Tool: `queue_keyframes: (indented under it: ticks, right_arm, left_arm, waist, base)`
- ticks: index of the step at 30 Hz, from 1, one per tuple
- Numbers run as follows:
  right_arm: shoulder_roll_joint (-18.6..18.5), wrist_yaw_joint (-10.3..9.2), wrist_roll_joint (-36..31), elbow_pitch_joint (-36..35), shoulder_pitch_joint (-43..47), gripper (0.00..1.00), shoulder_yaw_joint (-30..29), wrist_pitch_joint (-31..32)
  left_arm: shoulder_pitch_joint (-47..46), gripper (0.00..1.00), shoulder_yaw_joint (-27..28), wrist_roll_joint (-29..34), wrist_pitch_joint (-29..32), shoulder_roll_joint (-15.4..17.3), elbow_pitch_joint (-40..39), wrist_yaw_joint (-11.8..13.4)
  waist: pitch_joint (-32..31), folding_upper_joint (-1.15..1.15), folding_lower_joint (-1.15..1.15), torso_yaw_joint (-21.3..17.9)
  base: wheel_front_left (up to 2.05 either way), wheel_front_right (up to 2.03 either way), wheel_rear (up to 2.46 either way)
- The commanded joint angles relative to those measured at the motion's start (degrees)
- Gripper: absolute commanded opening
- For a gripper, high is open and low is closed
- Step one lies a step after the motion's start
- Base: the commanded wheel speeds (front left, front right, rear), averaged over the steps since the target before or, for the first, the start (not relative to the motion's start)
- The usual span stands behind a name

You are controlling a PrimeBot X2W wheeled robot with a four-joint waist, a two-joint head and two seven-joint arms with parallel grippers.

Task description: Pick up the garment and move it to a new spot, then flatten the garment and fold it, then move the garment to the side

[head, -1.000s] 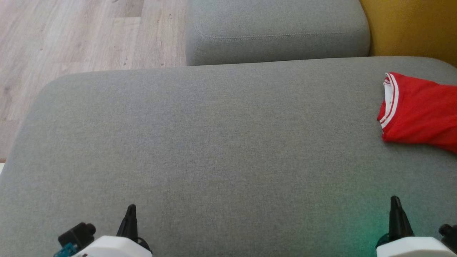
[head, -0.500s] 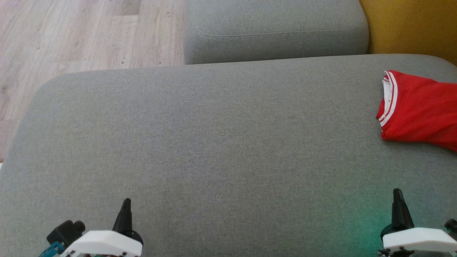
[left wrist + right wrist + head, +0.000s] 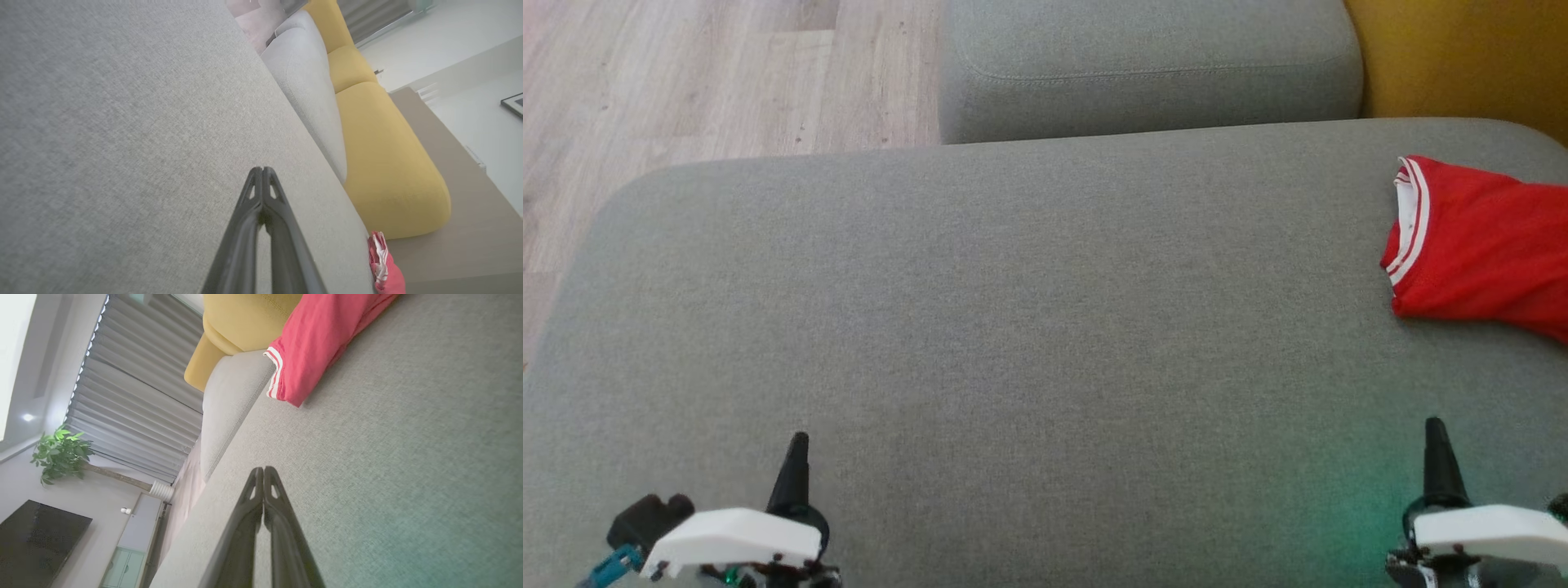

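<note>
Plant (image 3: 61,453) joins garment (image 3: 322,347) in right wrist view; left gripper (image 3: 262,169), right gripper (image 3: 263,469) clenched, empty.

A wide grey cushion (image 3: 1013,327) is spread beneath both the left gripper (image 3: 797,447) and the right gripper (image 3: 1436,431), with a smaller grey cushion (image 3: 1143,65) set just beyond it. Pale wood floor (image 3: 686,82) is seen ahead of the left gripper, yellow upholstery (image 3: 1462,57) ahead of the right.

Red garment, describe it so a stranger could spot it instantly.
Start at the broad grey fabric sofa cushion. At its far right end, near the mustard-yellow cushion, lies the red cloth garment. Its white-striped trim is unlike anything nearby.
</note>
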Motion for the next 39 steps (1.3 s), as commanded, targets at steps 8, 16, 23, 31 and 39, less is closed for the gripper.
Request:
queue_keyframes:
  ticks: [8,16,23,31,39]
  right_arm:
    - [-0.42,0.30,7.09,-2.35,-4.64,0.00,0.33,1.63]
    - [-0.45,0.33,12.53,-2.50,-5.83,0.00,0.18,2.95]
    - [-0.48,0.35,17.29,-2.64,-6.86,0.00,0.05,4.10]
    - [-0.51,0.38,22.03,-2.78,-7.89,0.00,-0.09,5.25]
    - [-0.54,0.40,27.48,-2.93,-9.07,0.00,-0.24,6.56]
  left_arm:
    - [-4.37,0.00,3.13,-6.76,1.56,0.89,-2.19,-1.30]
    - [-5.33,0.00,4.46,-12.00,2.87,0.88,-2.37,-2.20]
    - [-6.17,0.00,5.64,-16.57,4.04,0.86,-2.53,-2.99]
    - [-7.01,0.00,6.82,-21.11,5.21,0.84,-2.69,-3.77]
    - [-7.98,0.00,8.19,-26.31,6.56,0.80,-2.87,-4.67]
  waist:
    - [0.25,0.00,0.00,-0.23]
    - [0.47,0.00,0.00,-0.44]
    - [0.67,0.00,0.00,-0.62]
    - [0.86,0.00,0.00,-0.80]
    - [1.08,0.00,0.00,-1.01]
  base:
    - [0.00,0.00,0.00]
    - [0.00,0.00,0.00]
    - [0.00,0.00,0.00]
    - [0.00,0.00,0.00]
    - [0.00,0.00,0.00]
